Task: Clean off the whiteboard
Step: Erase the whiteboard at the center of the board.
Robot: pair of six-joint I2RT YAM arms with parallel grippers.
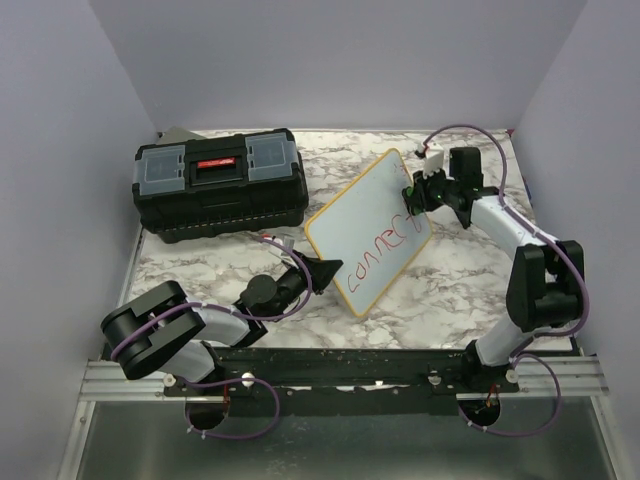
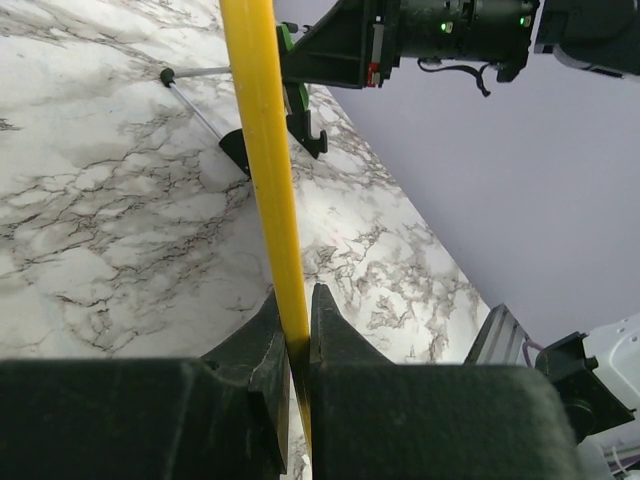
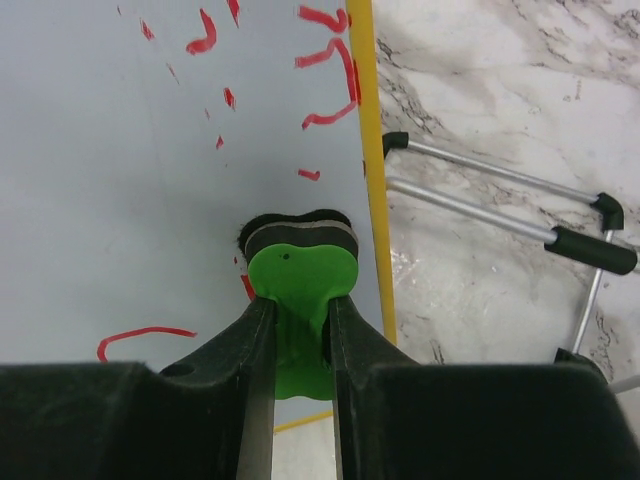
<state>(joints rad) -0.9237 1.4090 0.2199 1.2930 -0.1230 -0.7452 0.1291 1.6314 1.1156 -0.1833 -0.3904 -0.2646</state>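
The whiteboard (image 1: 365, 228), white with a yellow frame and red handwriting, stands tilted at the table's middle. My left gripper (image 1: 322, 271) is shut on its yellow frame edge (image 2: 268, 170) at the near left side. My right gripper (image 1: 418, 196) is shut on a green eraser (image 3: 298, 290) whose black felt pad presses on the board face (image 3: 120, 180) near its right edge. Red marks (image 3: 325, 60) and small red specks lie above the eraser; a red stroke (image 3: 140, 335) lies to its left.
A black toolbox (image 1: 220, 183) with grey lid compartments sits at the back left. The board's metal stand legs with black feet (image 3: 580, 245) rest on the marble table (image 1: 200, 265) behind it. Purple walls enclose the sides and back.
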